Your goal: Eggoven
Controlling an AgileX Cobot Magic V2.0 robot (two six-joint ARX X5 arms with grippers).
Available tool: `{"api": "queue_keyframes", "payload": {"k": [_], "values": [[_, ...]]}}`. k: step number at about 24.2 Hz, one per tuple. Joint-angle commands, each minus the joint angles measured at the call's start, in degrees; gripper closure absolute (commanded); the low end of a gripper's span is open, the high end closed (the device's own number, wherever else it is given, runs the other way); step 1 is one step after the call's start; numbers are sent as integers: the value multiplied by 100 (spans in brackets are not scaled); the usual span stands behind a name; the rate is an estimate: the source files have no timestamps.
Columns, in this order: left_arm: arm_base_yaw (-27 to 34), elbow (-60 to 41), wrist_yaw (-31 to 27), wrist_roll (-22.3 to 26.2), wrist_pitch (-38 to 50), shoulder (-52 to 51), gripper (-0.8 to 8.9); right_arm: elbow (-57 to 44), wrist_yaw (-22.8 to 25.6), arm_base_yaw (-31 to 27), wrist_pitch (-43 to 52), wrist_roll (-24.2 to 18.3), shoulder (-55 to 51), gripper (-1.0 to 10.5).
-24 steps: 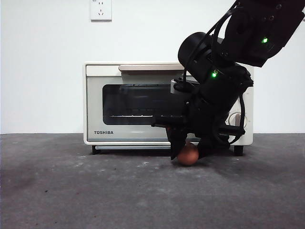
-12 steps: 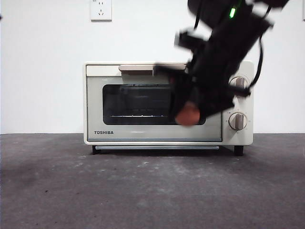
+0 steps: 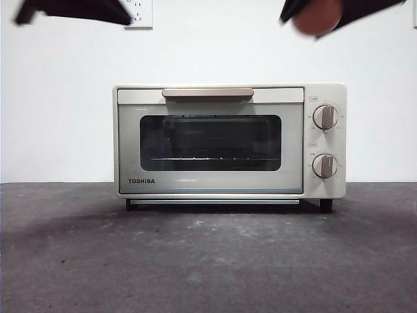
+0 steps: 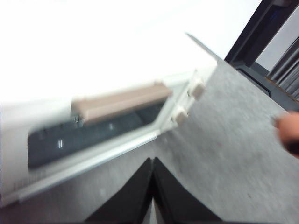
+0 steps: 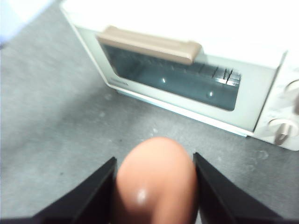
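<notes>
Two grippers raised; right gripper [image 5: 154, 186] jaws clamping egg [image 5: 156, 179] (long axis along jaws), left gripper [image 4: 153, 186] jaws closed.

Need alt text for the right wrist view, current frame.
A small smooth reddish-brown egg sits clamped between the right gripper and its two black jaws, high over the dark grey table. Beyond stands a cream boxy toaster oven, its tan-handled glass door shut.

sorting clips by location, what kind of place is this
Probably a lab test bench, not a real kitchen: a toaster oven sits alone on a dark grey table against a bare white wall with one power socket.
</notes>
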Motion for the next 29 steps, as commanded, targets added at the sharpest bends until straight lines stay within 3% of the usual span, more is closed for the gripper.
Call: {"api": "queue_keyframes", "payload": {"k": [1,13,29], "values": [[-144,546,-157,229,140,649,806,92,22,35,-155,-92,-273,944],[-378,1893,-511,776,186,2522,806,92,170,28,-463,-203,-1054,944],[-387,1982,-774,966,372,3244,806,92,170,28,-527,-262,-1178,944]]}}
